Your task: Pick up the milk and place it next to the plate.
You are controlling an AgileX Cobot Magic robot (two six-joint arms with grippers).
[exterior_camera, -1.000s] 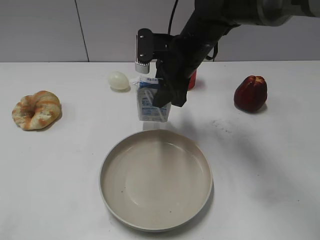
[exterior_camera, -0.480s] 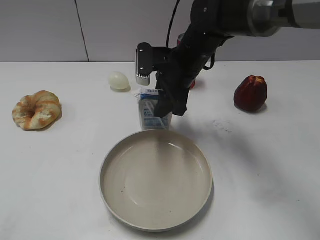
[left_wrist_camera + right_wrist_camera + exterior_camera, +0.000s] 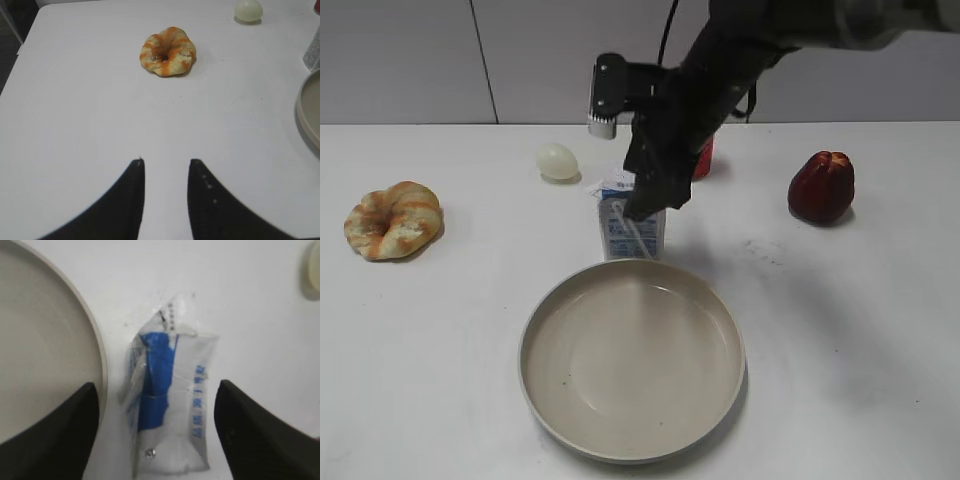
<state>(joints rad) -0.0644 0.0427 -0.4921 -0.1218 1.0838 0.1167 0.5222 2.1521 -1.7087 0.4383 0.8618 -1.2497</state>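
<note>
Right hand (image 3: 155, 430) hangs directly above the milk (image 3: 167, 405), fingers spread wide and well clear of the carton on both sides; nothing held. Left hand (image 3: 166, 172) sits high over bare counter (image 3: 75, 110), fingers a narrow gap apart, empty. Nearest the exterior camera lies the plate (image 3: 632, 360). Milk (image 3: 628, 225) stands upright on the counter just beyond the plate's far rim, seemingly touching it or nearly so; placement looks done. Beyond the milk: egg (image 3: 557, 160) to the left, red can mostly hidden behind the right arm, apple (image 3: 821, 186) far right, bread ring (image 3: 393, 219) far left. Risk, judged: carton is light and narrow-based, so a finger brushing its gabled top or straw as the hand lifts away could tip it into the plate or skid it off position. A straight vertical retreat avoids this; any sideways drift toward the rim invites contact.
</note>
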